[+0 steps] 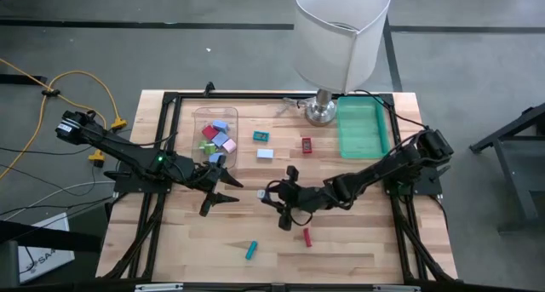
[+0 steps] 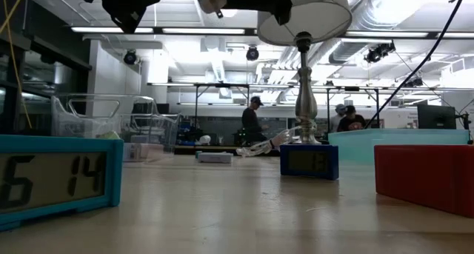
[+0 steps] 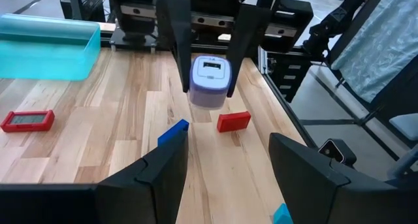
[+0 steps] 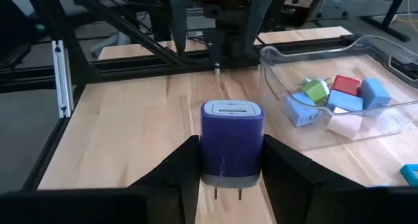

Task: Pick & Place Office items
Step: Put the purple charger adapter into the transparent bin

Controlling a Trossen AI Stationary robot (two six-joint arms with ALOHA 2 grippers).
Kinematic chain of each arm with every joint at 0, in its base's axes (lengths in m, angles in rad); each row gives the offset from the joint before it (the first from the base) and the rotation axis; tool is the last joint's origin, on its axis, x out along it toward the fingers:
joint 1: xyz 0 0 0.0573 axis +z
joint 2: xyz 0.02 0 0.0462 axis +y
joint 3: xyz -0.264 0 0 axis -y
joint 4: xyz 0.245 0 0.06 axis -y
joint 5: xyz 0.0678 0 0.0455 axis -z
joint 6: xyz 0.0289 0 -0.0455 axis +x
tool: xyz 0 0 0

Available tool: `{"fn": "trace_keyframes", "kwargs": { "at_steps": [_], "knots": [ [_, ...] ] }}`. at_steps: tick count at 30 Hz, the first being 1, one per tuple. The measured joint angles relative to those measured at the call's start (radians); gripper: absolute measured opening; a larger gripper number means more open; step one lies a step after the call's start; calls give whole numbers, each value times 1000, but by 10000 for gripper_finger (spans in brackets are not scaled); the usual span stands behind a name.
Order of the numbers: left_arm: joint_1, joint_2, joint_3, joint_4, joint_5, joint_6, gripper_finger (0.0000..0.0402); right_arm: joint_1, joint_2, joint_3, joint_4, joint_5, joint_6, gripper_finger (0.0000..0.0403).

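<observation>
Several small pieces already sit in the clear bin (image 1: 215,126) — more lie loose on the table (image 1: 341,232). The right gripper (image 4: 230,168) clamps a purple-blue charger block (image 4: 231,140) mid-table; the left gripper (image 3: 222,165) hangs open beside the bin — perhaps half done.

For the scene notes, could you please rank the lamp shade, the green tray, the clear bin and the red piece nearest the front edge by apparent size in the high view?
1. Lamp shade, though it stands nearer the camera.
2. Green tray and clear bin: too alike to rank.
3. Red piece, far smallest.
</observation>
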Motion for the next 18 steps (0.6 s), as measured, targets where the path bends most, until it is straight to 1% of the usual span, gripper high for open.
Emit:
{"fn": "trace_keyframes", "kwargs": {
  "at_steps": [11, 18],
  "knots": [
    [0, 0, 0, 0, 0, 0, 208, 0, 7, 0, 0, -5, -8, 130],
    [0, 0, 0, 0, 0, 0, 208, 0, 7, 0, 34, -6, -56, 130]
  ]
}}
